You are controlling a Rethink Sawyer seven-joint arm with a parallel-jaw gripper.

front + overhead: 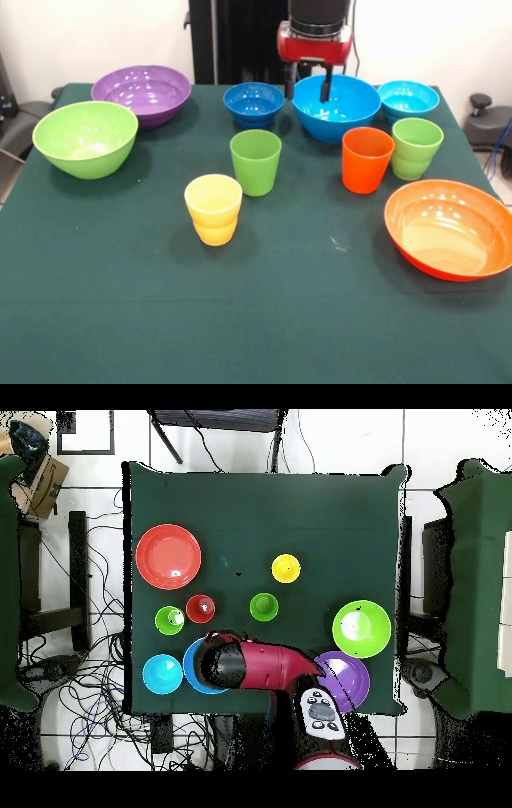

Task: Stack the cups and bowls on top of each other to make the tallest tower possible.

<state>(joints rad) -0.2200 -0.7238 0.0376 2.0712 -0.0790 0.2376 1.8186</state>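
Note:
My gripper (308,86) hangs open at the far left rim of the large blue bowl (340,112). One finger (290,85) is just outside the rim and the other is over the bowl's inside. Beside the blue bowl stand the dark blue bowl (254,104) and the turquoise bowl (408,99). The purple bowl (142,93) and lime green bowl (85,138) sit at the left, the orange bowl (448,229) at the near right. The green cup (256,162), yellow cup (214,210), orange cup (367,160) and light green cup (416,148) stand apart, upright. No tower shows; nothing is stacked.
In the overhead view the arm (260,666) covers part of the blue bowl (188,669) and of the purple bowl (350,681). The green tablecloth (264,320) reaches the table's edges. Cables and chairs surround the table.

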